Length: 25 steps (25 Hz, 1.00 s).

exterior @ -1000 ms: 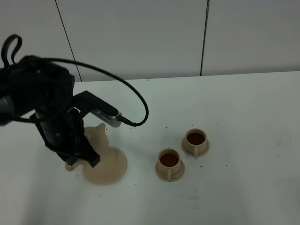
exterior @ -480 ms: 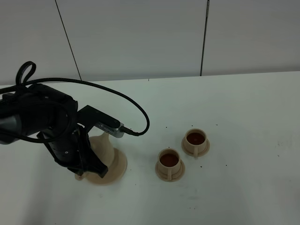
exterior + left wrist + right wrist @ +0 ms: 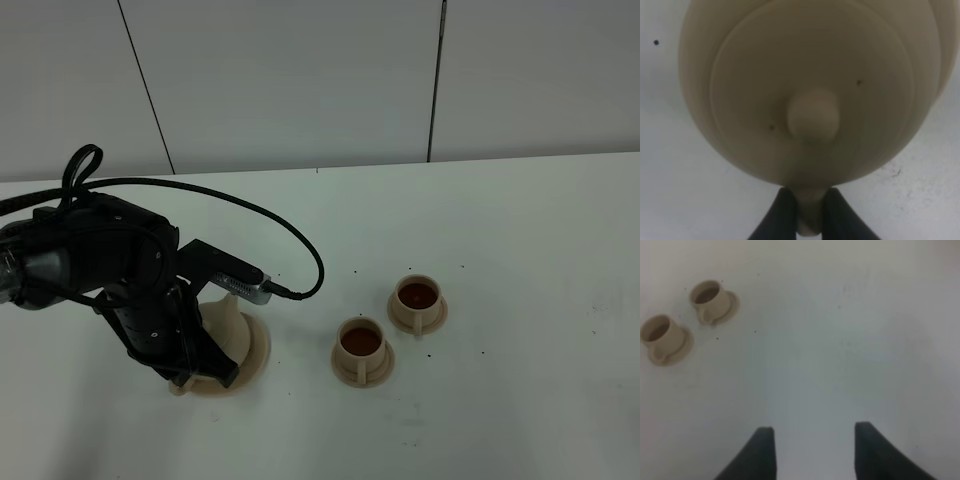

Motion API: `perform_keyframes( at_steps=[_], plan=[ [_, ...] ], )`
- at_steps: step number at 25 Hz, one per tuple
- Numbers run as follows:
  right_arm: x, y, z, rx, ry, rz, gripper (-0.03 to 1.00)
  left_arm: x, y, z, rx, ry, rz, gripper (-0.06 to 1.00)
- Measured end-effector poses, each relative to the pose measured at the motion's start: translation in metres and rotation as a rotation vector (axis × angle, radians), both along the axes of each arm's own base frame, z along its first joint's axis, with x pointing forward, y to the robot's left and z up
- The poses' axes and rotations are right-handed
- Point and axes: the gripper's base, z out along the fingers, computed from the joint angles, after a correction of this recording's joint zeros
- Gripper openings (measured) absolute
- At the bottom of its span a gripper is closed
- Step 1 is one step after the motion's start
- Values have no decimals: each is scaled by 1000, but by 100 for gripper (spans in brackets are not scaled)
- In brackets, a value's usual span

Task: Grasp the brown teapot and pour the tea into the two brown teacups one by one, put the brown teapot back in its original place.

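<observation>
Your brown teapot (image 3: 812, 90) sits upright on its wide tan saucer disc (image 3: 255, 350) at the left of the desk, and the left gripper's (image 3: 806, 212) jaws are clamped on its loop handle, apparently so it can be set down squarely before release. Both brown teacups (image 3: 362, 341) (image 3: 416, 295) on their small saucers hold dark tea, so pouring looks finished. The right gripper (image 3: 812, 450) hangs with jaws apart over bare white desk (image 3: 520, 250), grey wall panels behind.
</observation>
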Motion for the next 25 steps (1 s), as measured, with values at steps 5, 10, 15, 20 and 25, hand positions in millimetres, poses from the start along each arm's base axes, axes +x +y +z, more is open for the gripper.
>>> perform_keyframes(
  at_steps=[5,10,15,20,25],
  plan=[
    [0,0,0,0,0,0,36,0,1,0,-20,8,5,17],
    [0,0,0,0,0,0,36,1,2,0,-32,14,-5,17],
    [0,0,0,0,0,0,36,0,2,0,-30,22,-6,17],
    [0,0,0,0,0,0,36,-1,2,-1,-26,29,-9,17],
    [0,0,0,0,0,0,36,-1,2,-1,-26,31,-10,17]
  ],
)
